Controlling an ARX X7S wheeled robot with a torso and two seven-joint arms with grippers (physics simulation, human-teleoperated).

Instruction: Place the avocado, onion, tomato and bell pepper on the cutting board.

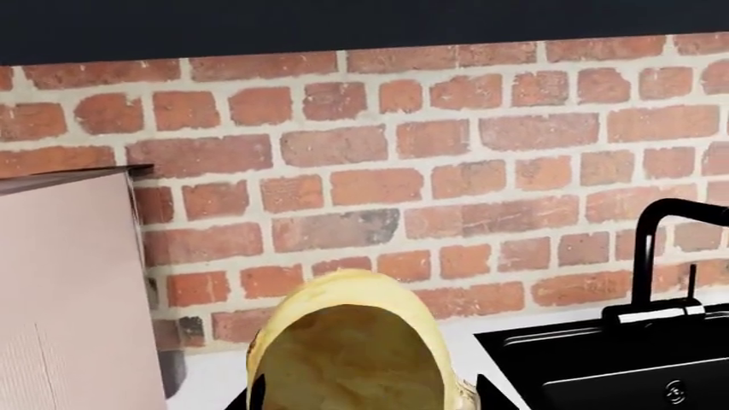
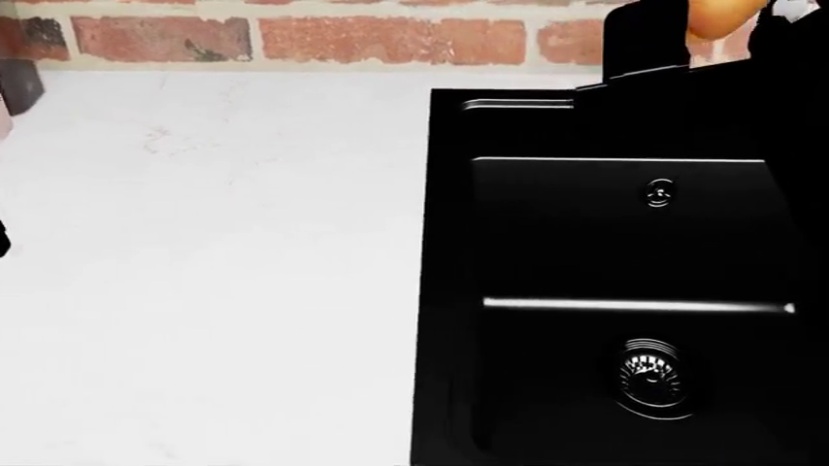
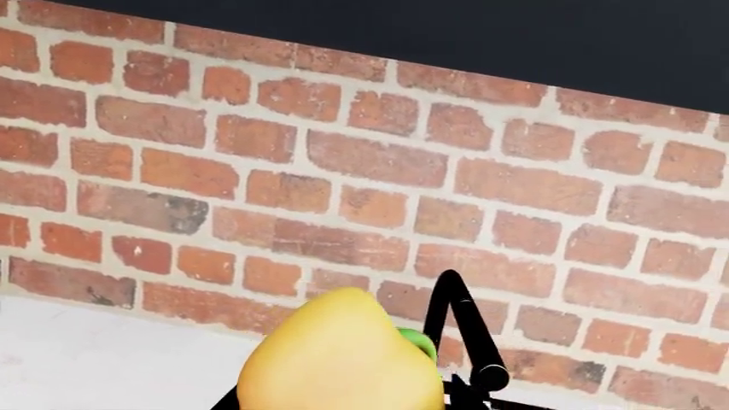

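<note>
Onion (image 1: pixel 347 346), pale yellow, fills the lower centre of the left wrist view, seated between the dark tips of the left gripper (image 1: pixel 362 395), which is clamped on it; it is lifted off the white counter (image 1: pixel 211 371), with the brick wall (image 1: pixel 456 171) behind, a pale cabinet side (image 1: pixel 68 290) beside it and the black sink (image 1: pixel 621 363) with its black faucet (image 1: pixel 651 248) off to the other side. Bell pepper (image 3: pixel 341 359), yellow-orange with a green stem stub (image 3: pixel 417 341), sits in the right gripper (image 3: pixel 341 401) in the right wrist view, held closed around it; a black faucet (image 3: pixel 462 329) stands just behind it against the brick. Head view: white counter (image 2: pixel 208 272) at left, single-bowl black sink (image 2: pixel 622 291) at right, one drain visible; a sliver of orange, the bell pepper (image 2: pixel 723 15), shows at the top right edge above dark gripper parts. Cutting board, avocado and tomato not in any view.
</note>
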